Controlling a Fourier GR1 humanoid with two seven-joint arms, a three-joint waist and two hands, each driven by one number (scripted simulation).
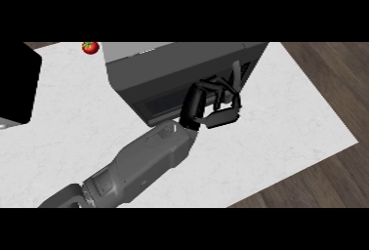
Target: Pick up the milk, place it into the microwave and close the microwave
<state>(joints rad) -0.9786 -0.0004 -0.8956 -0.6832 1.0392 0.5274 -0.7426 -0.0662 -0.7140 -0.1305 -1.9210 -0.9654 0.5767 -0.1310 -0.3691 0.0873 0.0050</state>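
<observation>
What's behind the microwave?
A small red tomato sits on the white counter past the microwave's back left corner. The microwave hides whatever is straight behind it.

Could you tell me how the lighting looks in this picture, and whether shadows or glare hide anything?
In the head view the light is even: the white counter shows no glare and no clear cast shadow. Also in the head view, the black hand lies against the dark front of the microwave, so its outline there is hard to read.
</observation>
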